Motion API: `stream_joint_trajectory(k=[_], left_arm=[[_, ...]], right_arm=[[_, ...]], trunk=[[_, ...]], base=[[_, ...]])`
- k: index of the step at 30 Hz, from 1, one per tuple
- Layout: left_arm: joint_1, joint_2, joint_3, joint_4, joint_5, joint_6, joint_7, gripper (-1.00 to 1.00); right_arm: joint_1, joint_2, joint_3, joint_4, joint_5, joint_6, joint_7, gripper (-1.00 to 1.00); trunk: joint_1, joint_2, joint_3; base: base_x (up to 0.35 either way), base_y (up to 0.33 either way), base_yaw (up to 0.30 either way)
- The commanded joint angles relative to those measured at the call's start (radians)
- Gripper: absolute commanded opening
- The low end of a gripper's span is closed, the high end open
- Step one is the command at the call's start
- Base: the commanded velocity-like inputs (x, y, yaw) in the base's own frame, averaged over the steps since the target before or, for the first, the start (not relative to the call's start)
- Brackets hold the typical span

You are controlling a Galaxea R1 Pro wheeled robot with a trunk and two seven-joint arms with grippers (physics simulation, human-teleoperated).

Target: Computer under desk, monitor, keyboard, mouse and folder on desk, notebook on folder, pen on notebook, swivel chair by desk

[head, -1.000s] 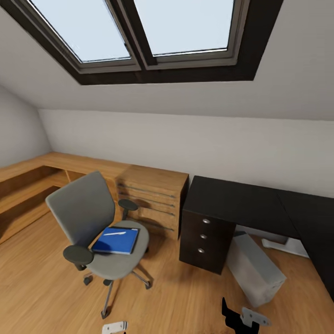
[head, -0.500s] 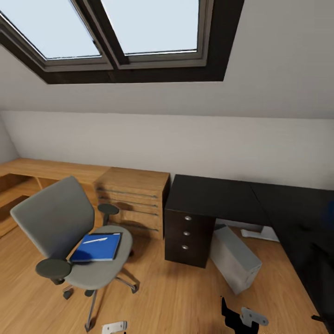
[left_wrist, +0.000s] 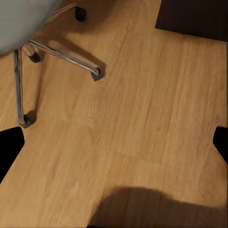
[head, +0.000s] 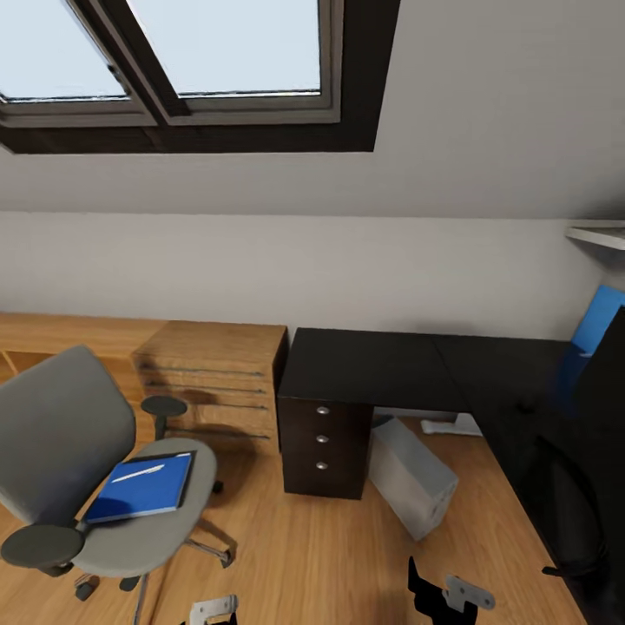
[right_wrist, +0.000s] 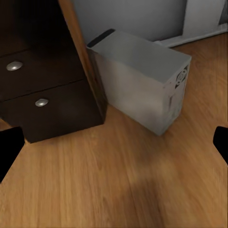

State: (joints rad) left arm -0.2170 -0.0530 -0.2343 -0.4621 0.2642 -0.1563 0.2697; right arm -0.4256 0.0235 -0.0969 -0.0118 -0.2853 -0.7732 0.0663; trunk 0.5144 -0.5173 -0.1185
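The grey swivel chair (head: 61,451) stands on the wood floor at the left. The blue folder (head: 143,486) lies on its seat with a thin pale pen (head: 137,473) on top. The black-topped desk (head: 391,369) runs from the middle to the right, with its blue back panel (head: 599,321) at the far right. Beneath it the light grey computer (head: 412,477) (right_wrist: 142,85) stands on the floor. My left gripper (head: 213,610) (left_wrist: 114,147) hangs open over the floor near the chair's chrome legs (left_wrist: 57,52). My right gripper (head: 447,595) (right_wrist: 114,147) is open, facing the computer. Monitor, keyboard, mouse and notebook are out of view.
A dark three-drawer cabinet (head: 325,443) (right_wrist: 42,95) stands under the desk's left end, beside a light-wood drawer cabinet (head: 217,373). A dark shape (head: 608,391) rises at the right edge. Skylights (head: 174,52) sit in the sloping wall. Open floor (head: 304,555) lies between chair and desk.
The whole head view has swung to the right, so chair, cabinets and desk sit further left in the picture. The blue back panel has come into view. Both grippers keep their place.
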Motion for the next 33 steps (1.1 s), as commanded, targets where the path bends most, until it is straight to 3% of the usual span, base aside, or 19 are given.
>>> stream_joint_trajectory(k=[1,6,7,8,9,10,11,12,14,15,16,18,19,29,33], left_arm=[[-0.001,0.001,-0.009,0.000,0.010,-0.012,0.007,1.00],[-0.001,0.000,-0.010,0.000,0.009,-0.026,0.004,1.00],[-0.001,-0.032,-0.015,-0.199,0.008,0.039,0.006,1.00],[-0.001,-0.038,-0.015,-0.303,0.008,0.132,0.008,1.00],[-0.001,-0.046,-0.015,-0.567,0.009,0.383,0.012,1.00],[-0.001,-0.049,-0.014,-0.657,0.009,0.457,0.013,1.00],[-0.001,-0.050,-0.014,-0.699,0.009,0.491,0.013,1.00],[-0.001,-0.054,-0.014,-0.779,0.009,0.552,0.014,1.00],[-0.001,-0.058,-0.014,-0.845,0.008,0.604,0.014,1.00],[-0.001,-0.062,-0.013,-0.909,0.009,0.663,0.014,1.00],[-0.001,-0.062,-0.012,-0.923,0.011,0.678,0.013,1.00],[-0.001,-0.063,-0.007,-0.934,0.016,0.728,0.013,1.00],[-0.001,-0.062,-0.005,-0.929,0.016,0.739,0.012,1.00],[-0.001,-0.056,-0.006,-0.925,0.015,0.748,0.011,1.00],[-0.001,-0.056,-0.008,-0.918,0.014,0.748,0.011,1.00]], right_arm=[[-0.001,0.002,-0.008,0.001,-0.002,-0.003,0.007,1.00],[-0.001,0.003,-0.005,0.000,0.014,-0.003,0.006,1.00],[-0.002,0.005,-0.003,-0.119,0.020,-0.004,0.003,1.00],[-0.002,0.005,-0.005,-0.219,0.018,0.007,-0.007,1.00],[-0.002,0.006,-0.004,-0.461,0.020,0.147,-0.103,1.00],[-0.002,0.006,-0.003,-0.554,0.022,0.236,-0.155,1.00],[-0.002,0.005,-0.002,-0.601,0.023,0.286,-0.182,1.00],[-0.003,0.005,-0.001,-0.696,0.024,0.399,-0.239,1.00],[-0.005,0.004,-0.001,-0.785,0.026,0.524,-0.295,1.00],[-0.010,0.002,0.000,-0.886,0.036,0.726,-0.381,1.00],[-0.013,0.001,0.000,-0.908,0.040,0.793,-0.410,1.00],[-0.033,0.000,-0.001,-0.975,0.054,1.035,-0.513,1.00],[-0.039,0.002,-0.002,-1.003,0.057,1.083,-0.541,1.00],[-0.038,0.002,-0.002,-1.049,0.061,1.063,-0.567,1.00],[-0.038,0.004,0.017,-1.051,0.062,1.057,-0.569,1.00]], trunk=[[0.001,-0.002,-0.002],[0.001,-0.002,-0.002],[0.001,-0.002,-0.002],[0.001,-0.002,-0.002],[0.001,-0.002,-0.002],[0.001,-0.002,-0.002],[0.001,-0.002,-0.002],[0.001,-0.002,-0.002],[0.001,-0.002,-0.002],[0.001,-0.002,-0.002],[0.001,-0.002,-0.002],[0.001,-0.002,-0.002],[0.001,-0.002,-0.002],[0.001,-0.002,-0.002],[0.001,-0.002,-0.002]], base=[[0.120,0.002,-0.032],[0.030,0.000,-0.008],[0.000,0.000,0.000],[0.000,0.000,0.000],[0.000,0.000,0.000],[0.000,0.000,0.000],[0.000,0.000,0.000],[0.000,0.000,0.000],[0.000,0.000,0.000],[0.000,0.000,0.000],[0.000,0.000,0.000],[0.000,0.000,0.000],[0.000,0.000,0.000],[0.035,-0.002,0.000],[0.269,-0.072,0.000]])
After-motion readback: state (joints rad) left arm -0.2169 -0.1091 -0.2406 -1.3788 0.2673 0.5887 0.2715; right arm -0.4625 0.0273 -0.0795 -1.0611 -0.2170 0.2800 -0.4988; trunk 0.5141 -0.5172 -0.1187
